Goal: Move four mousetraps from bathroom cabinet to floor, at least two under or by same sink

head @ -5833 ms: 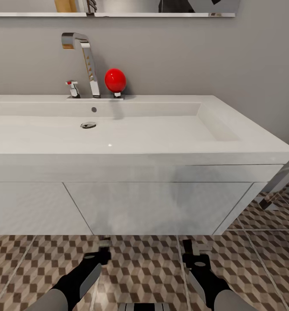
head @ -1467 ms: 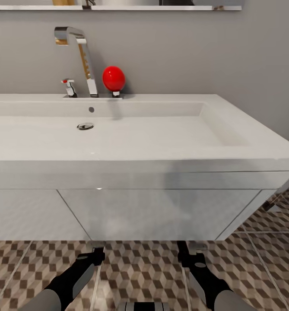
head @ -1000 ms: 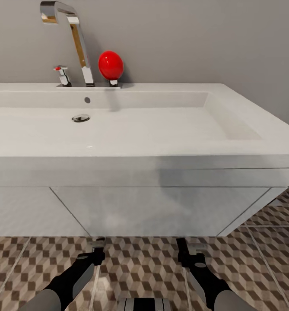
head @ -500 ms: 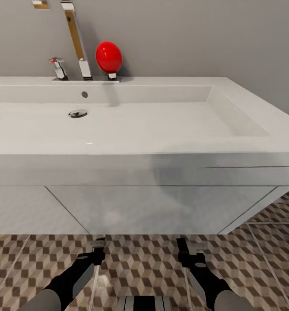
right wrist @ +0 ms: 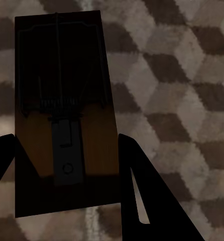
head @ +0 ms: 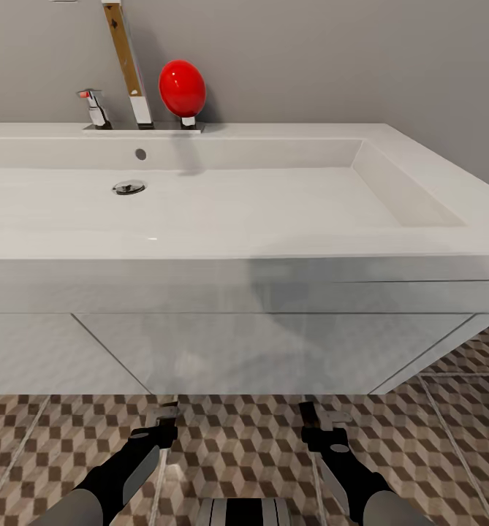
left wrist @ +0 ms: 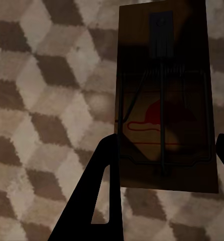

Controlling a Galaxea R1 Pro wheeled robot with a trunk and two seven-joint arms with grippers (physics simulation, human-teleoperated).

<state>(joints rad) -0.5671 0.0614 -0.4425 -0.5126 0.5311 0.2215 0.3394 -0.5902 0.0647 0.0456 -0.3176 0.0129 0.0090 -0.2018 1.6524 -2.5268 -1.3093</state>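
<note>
Bathroom sink [head: 273, 212] spans the upper frame; cube-patterned bathroom floor [head: 244, 453] below. Left claw [head: 164, 416], lower left, clamps one mousetrap [left wrist: 164, 100]; right claw [head: 319, 418], lower right, clamps another mousetrap [right wrist: 64, 100] — both over the tiles.

Bathroom floor [head: 259, 453]: large square tiles printed with a brown, beige and white cube pattern, divided by pale grout lines. It runs beneath the white wall-hung vanity unit [head: 273, 351] and continues past that unit's right end. In both wrist views the same cube-patterned tile surface lies in shadow. Whether any item rests directly on the tiles cannot be told.
</note>
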